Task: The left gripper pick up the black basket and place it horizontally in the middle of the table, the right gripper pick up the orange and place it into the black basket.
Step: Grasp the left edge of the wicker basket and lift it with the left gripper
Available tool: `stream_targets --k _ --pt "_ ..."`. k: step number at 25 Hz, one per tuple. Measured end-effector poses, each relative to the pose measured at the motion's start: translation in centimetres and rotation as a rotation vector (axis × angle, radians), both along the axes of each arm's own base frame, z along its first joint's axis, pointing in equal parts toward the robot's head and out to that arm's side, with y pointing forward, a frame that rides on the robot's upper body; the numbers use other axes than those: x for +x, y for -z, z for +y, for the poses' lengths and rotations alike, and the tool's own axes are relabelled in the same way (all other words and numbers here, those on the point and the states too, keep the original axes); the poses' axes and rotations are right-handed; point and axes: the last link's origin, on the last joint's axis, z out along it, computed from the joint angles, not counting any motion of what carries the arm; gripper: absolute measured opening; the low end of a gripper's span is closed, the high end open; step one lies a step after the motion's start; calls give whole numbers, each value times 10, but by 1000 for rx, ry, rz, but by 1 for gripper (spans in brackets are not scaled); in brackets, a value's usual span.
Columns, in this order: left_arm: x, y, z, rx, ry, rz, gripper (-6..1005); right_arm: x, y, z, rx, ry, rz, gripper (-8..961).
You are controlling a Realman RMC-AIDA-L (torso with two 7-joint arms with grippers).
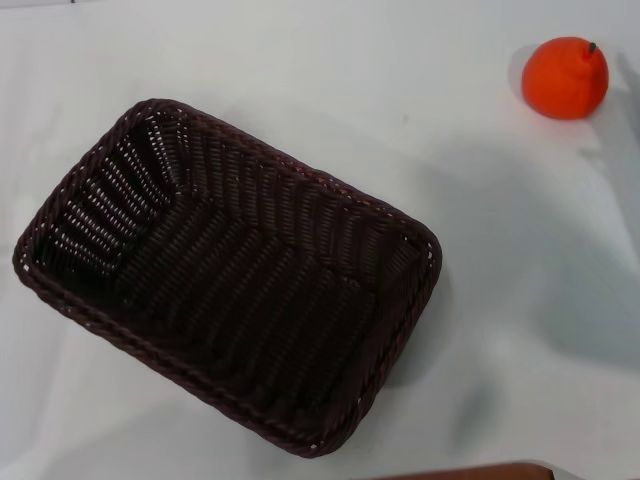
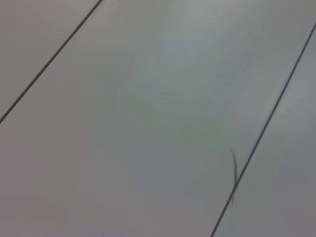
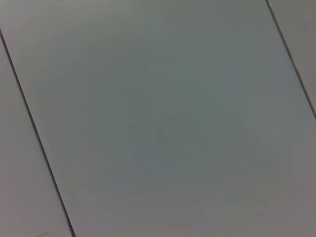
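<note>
The black basket (image 1: 230, 275) is a large dark woven rectangle lying on the white table (image 1: 520, 300), left of the middle of the head view and turned at a slant. It is empty. The orange (image 1: 565, 77) sits on the table at the far right, well apart from the basket. Neither the left gripper nor the right gripper shows in any view. Both wrist views show only a plain pale grey surface with thin dark lines across it.
A brown edge (image 1: 470, 472) shows at the near rim of the head view, right of the middle. Bare tabletop lies between the basket and the orange.
</note>
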Motion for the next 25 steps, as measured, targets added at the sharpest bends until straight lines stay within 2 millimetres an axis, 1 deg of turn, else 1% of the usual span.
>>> stream_targets --k 5,10,13,16,18,19,21,23,25 --pt "0 1 -1 -6 2 2 724 -7 -6 -8 40 -64 -6 839" --pt "-1 0 -7 -5 1 8 724 -9 -8 -12 59 -90 -6 813" --pt "2 -6 -11 -55 55 85 725 -10 -9 -12 62 -93 -7 808" --pt "13 -21 -10 -199 175 214 725 -10 -10 -14 68 -100 -7 808" --pt "25 -47 -6 -343 227 316 725 -10 -11 -16 76 -104 -9 807" --pt "28 -54 -5 -385 227 340 724 -10 -12 -16 79 -105 -10 807" --pt "43 -77 0 -532 195 431 723 -10 -13 -17 81 -106 -10 807" --pt "58 -92 6 -631 150 494 726 -10 -13 -16 83 -106 -10 807" --pt "74 -102 13 -709 103 529 733 -10 -13 -16 83 -108 -10 807"
